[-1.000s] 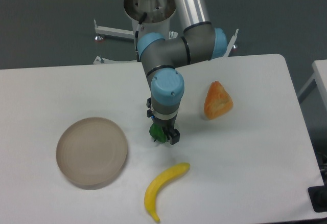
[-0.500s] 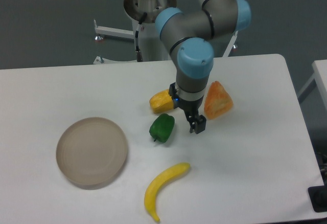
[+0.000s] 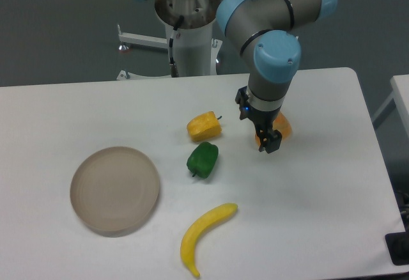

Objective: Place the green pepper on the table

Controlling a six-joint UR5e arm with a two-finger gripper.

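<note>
Camera view, from the near edge outward: a curved yellow banana (image 3: 206, 236) with a smooth, slightly glossy skin is seen lying flat on the table (image 3: 319, 229), a broad white matte top with rounded corners. Up and to the left of it, a round beige plate (image 3: 114, 189) with a shallow raised rim and faint concentric rings is set on the same surface, well apart from the fruit.

Near the middle of the table, the green pepper (image 3: 202, 160) is found resting directly on the white surface, free of any grip; its body is dark green, glossy and lobed, and a short dark stem points down toward the near side. Just behind it, close but apart, a yellow pepper (image 3: 204, 126) with a blocky, lobed shape is laid on its side.

To the right, the tool (image 3: 268, 143) is held above the table, well clear of the green pepper; nothing is seen between its dark fingers, but how far they stand apart cannot be told. An orange wedge-shaped piece (image 3: 282, 128) is largely hidden behind it. The grey arm with pale blue joint caps rises toward the far edge.
</note>
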